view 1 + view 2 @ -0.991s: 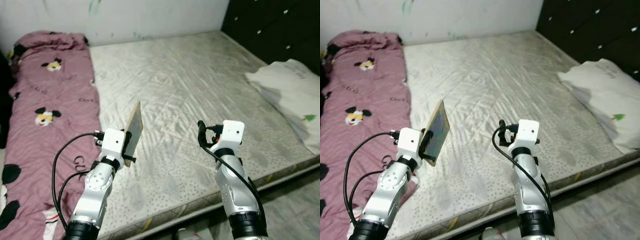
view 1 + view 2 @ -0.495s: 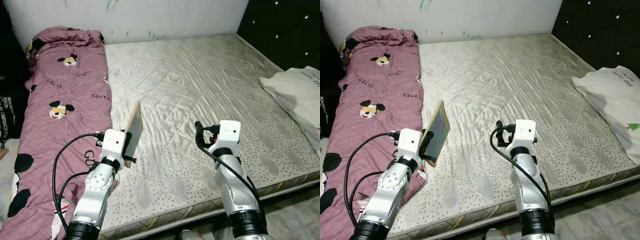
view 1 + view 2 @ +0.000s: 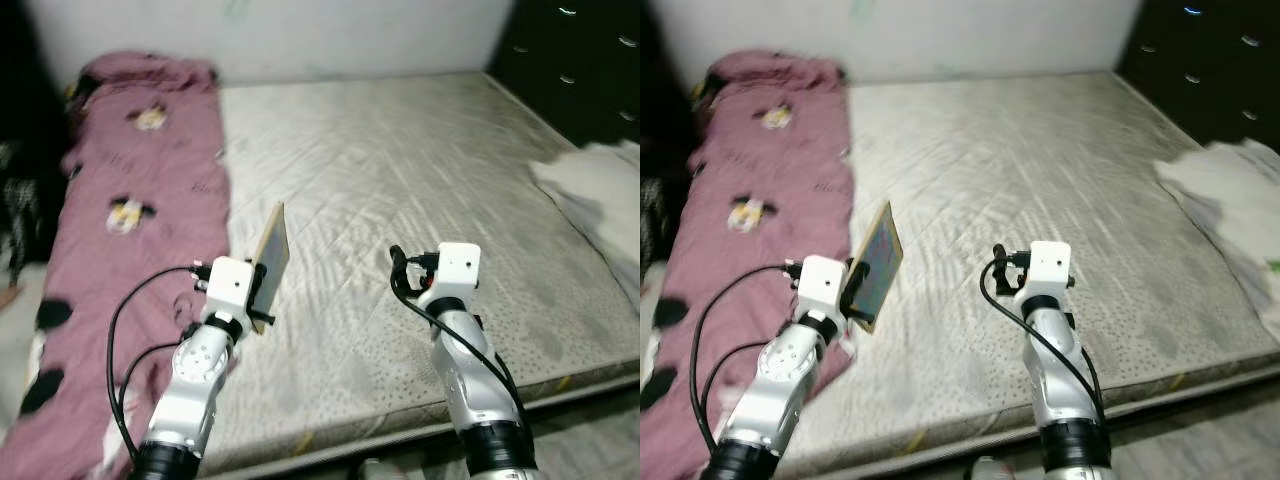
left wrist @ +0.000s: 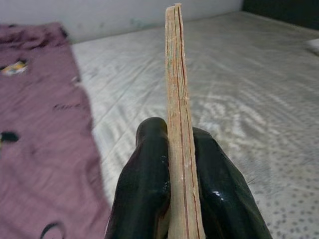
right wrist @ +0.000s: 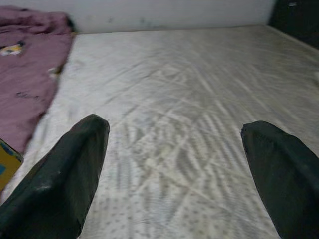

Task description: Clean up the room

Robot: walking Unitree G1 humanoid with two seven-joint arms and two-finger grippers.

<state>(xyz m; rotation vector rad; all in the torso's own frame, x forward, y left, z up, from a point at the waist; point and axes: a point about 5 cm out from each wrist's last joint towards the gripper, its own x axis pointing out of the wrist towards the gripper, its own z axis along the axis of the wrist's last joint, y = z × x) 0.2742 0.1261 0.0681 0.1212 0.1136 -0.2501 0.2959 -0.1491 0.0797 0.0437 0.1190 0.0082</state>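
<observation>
Looking across the head views from the left, you had a pink quilt running down the left side of the frame, lying along the left edge of the bare mattress. Your left gripper sat low and left of centre, its fingers pinched tight on both faces of a thin book. That book stood upright on edge above the mattress, just beside the quilt's border, with a colourful cover facing right. Right of centre in the lower frame, your right gripper hovered over the mattress with its fingers spread wide and nothing between them. A white pillow lay at the right edge of the frame, below a dark headboard in the upper right corner. Both head views were blurred.
</observation>
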